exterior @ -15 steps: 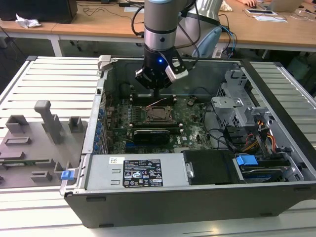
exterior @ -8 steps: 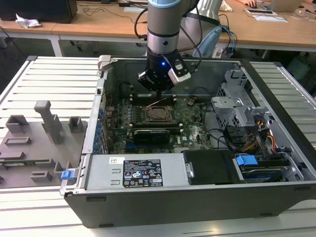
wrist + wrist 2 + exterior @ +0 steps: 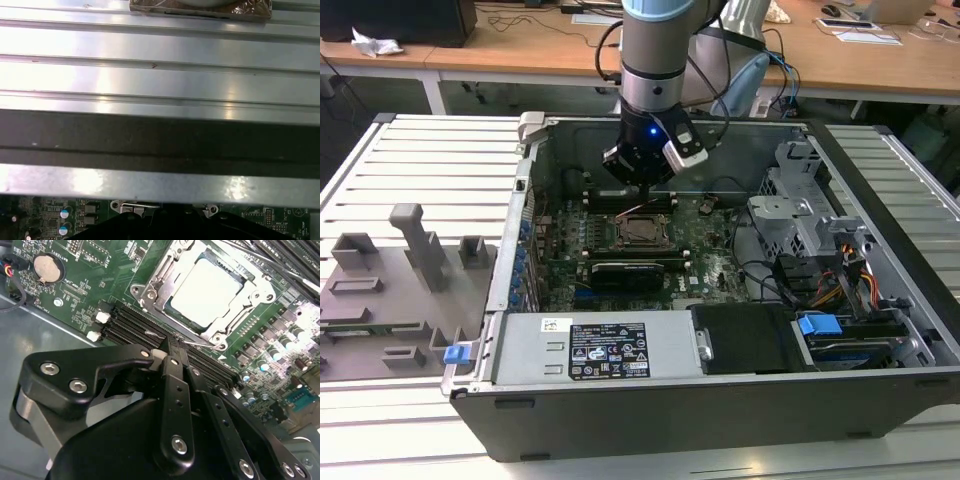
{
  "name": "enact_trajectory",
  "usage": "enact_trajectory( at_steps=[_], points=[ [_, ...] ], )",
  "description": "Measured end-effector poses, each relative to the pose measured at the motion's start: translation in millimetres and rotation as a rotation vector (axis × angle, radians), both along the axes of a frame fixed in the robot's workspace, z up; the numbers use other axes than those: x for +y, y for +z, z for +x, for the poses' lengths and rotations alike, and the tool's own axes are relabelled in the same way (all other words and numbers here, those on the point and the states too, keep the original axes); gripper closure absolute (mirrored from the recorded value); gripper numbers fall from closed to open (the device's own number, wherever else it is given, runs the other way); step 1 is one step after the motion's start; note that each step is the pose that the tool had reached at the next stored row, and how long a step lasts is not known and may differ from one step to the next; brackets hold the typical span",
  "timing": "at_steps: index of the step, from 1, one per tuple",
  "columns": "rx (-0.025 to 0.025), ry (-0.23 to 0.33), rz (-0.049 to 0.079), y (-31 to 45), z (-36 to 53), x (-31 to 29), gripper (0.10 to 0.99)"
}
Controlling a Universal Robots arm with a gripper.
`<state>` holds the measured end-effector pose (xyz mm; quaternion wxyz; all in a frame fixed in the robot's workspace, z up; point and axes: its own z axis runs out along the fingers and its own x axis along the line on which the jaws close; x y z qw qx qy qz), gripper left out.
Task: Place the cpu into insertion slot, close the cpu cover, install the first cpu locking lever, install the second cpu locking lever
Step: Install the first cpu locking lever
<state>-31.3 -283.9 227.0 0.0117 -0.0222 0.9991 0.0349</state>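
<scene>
Poking around inside the case, gripper down at the socket edge

Ribbed metal table with the open case lying on it, and the arm coming down into it over the green board. The gripper has its fingers pinched together with no gap at the tips. They sit right at the thin wire lever, but I can't tell if the wire is actually caught between them. That lever's long axis runs along the far side of the slot, at a slant to the black memory slots. The cover lies flat over the slot. The cpu is seated inside it, flat and pale face up, showing through the cover's window.
</scene>
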Motion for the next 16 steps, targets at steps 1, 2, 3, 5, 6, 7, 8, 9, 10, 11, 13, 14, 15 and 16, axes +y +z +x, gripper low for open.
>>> enact_trajectory(
  at_steps=[1, 2, 3, 5, 6, 7, 8, 9, 10, 11, 13, 14, 15, 16],
  points=[
    [0.0, 0.0, 0.0, -0.5, 0.7, 0.1, 0.98],
    [-0.0001, 0.0, 0.0, -1.4, 1.1, 0.1, 0.98],
    [-0.0001, 0.0, 0.0, -1.9, 1.6, 0.2, 0.98],
    [0.0, 0.0, 0.0, -2.9, 3.1, 0.4, 0.98],
    [0.0, 0.0, 0.0, -3.7, 4.1, 0.5, 0.98],
    [0.0, 0.0, 0.0, -4.3, 4.7, 0.6, 0.98],
    [0.0001, 0.0, 0.0, -5.0, 5.8, 0.9, 0.98],
    [0.0, 0.0, 0.0, -5.7, 6.5, 1.1, 0.98],
    [0.0, 0.0, 0.0, -6.6, 7.4, 1.3, 0.98],
    [0.0, 0.0, 0.0, -7.2, 8.1, 1.5, 0.98],
    [0.0, 0.0, 0.0, -8.9, 9.6, 2.2, 0.98],
    [0.0, 0.0, 0.0, -10.0, 10.4, 2.4, 0.98],
    [0.0, 0.0, 0.0, -10.7, 10.8, 2.4, 0.98],
    [0.0, 0.0, 0.0, -11.4, 11.2, 2.4, 0.98]
  ],
)
